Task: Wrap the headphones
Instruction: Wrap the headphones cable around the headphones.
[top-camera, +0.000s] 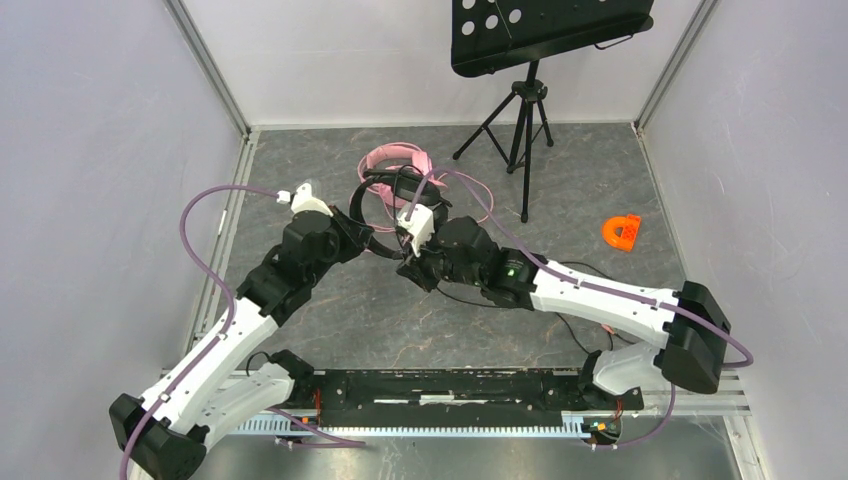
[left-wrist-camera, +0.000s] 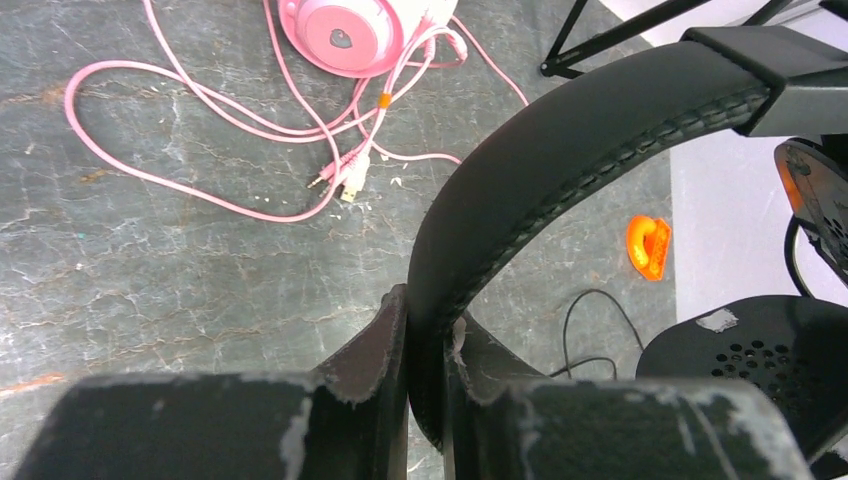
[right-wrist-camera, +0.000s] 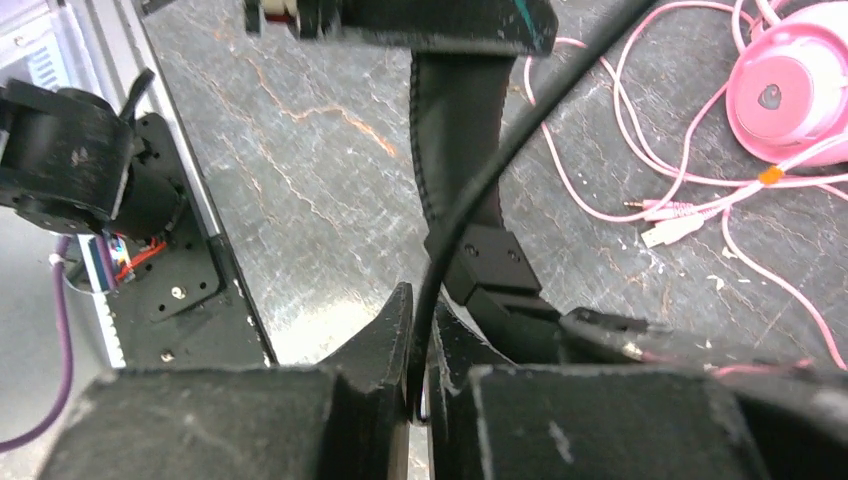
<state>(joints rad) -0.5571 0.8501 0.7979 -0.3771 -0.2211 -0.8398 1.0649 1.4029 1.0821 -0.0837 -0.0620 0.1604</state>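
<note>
Right now the left gripper (left-wrist-camera: 425, 312) is closed hard on the padded band of the black headset (left-wrist-camera: 560, 150). The band rises out of the jaws and arcs over to the right, so its ear cup (left-wrist-camera: 760, 360) hangs off the table beside the fingers.

The right gripper (right-wrist-camera: 420, 315) is narrowed to a slit around the thin black cable (right-wrist-camera: 520, 130). It looks pinched there, though a looser hold cannot be ruled out. From those fingertips the cable runs up and away to the right. It crosses in front of the band, which stands almost straight ahead of the right gripper with its long axis pointing away from it.

That crossing is what the next move depends on. With the left arm steadying the band, the right arm is probably the one to carry the cable around it, so the wrap goes across the band and not along it.

The pink headset (left-wrist-camera: 345, 35) lies on the table (left-wrist-camera: 150, 300) beyond both grippers, and neither touches it. Its pink cable (left-wrist-camera: 150, 178) sprawls in loose loops, and it still needs wrapping.
</note>
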